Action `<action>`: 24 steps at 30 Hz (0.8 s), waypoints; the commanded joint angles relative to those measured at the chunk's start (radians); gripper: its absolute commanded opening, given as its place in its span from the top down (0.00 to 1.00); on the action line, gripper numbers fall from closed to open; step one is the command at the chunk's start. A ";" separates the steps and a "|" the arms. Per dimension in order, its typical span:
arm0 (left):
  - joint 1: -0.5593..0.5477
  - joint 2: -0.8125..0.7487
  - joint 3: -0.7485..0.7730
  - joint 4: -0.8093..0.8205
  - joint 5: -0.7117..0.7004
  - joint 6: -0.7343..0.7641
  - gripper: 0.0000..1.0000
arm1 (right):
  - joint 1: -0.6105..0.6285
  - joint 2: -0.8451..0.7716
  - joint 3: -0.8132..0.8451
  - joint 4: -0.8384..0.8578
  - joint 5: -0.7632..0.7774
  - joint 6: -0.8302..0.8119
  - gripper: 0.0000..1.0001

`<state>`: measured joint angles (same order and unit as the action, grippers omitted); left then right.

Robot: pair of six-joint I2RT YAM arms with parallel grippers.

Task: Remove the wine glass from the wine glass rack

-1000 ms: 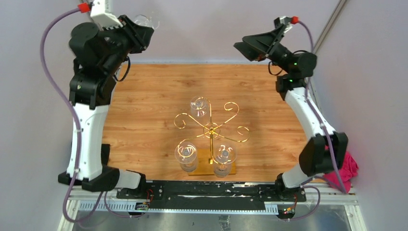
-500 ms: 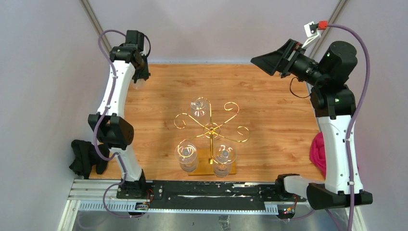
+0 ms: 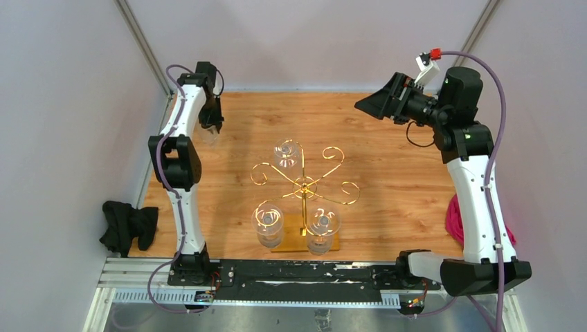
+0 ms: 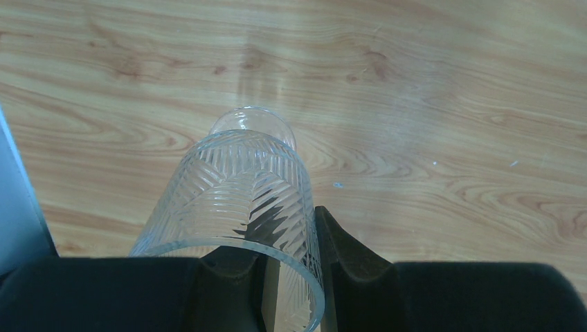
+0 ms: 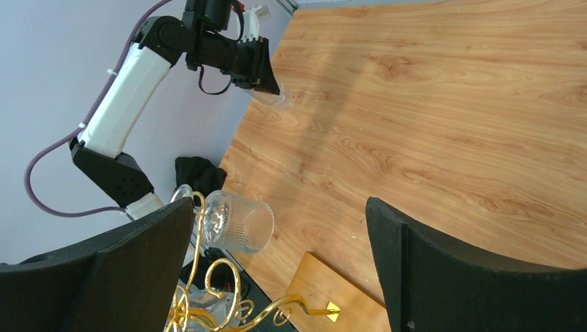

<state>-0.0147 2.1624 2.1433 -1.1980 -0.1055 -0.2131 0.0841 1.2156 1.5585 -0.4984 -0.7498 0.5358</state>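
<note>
Top view: the wine glass rack (image 3: 304, 185) stands mid-bench, nearer the arm bases. Three other glasses (image 3: 287, 153) hang from its scroll arms, at approx 12, 7 and 5 o'clock round the pole. The L gripper (image 3: 210, 123) is far out at 10 o'clock from the rack, by the bench (image 3: 387, 180) corner, closed on the wine glass (image 3: 207, 134). The glass is well apart from the rack. The R gripper (image 3: 370, 104) is up in the air at 2 o'clock and carries nothing.

L wrist view: the cut-pattern bowl is pinched by its side wall, one finger inside and one outside, rim twd the camera and round foot pointing down at the wood. I can't tell if the foot touches the bench yet.

R wrist view: the jaws are spread wide w/ bench and part of the rack between them. The L arm shows at 11 o'clock w/ its glass low over the bench edge.

Progress, my read: the removal itself looks done, since the glass is clear of the hooks. What's left is prob. setting it down and letting go.
</note>
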 commanded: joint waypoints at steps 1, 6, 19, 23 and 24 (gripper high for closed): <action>0.008 0.026 0.060 0.004 0.007 0.012 1.00 | -0.014 -0.020 -0.031 -0.005 0.005 -0.028 0.01; 0.009 0.079 0.061 0.016 0.050 0.011 1.00 | -0.014 -0.021 -0.060 0.007 0.001 -0.028 0.01; 0.009 0.063 -0.094 0.112 0.066 -0.028 0.87 | -0.014 -0.041 -0.109 0.035 -0.005 -0.022 0.01; 0.009 0.052 -0.126 0.131 0.069 -0.035 0.85 | -0.014 -0.045 -0.116 0.040 -0.008 -0.019 0.01; 0.009 0.048 -0.131 0.132 0.068 -0.036 0.83 | -0.014 -0.046 -0.120 0.041 -0.008 -0.019 0.01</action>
<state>-0.0143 2.2429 2.0411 -1.0920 -0.0441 -0.2401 0.0841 1.1954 1.4551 -0.4782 -0.7506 0.5255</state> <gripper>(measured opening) 0.265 0.991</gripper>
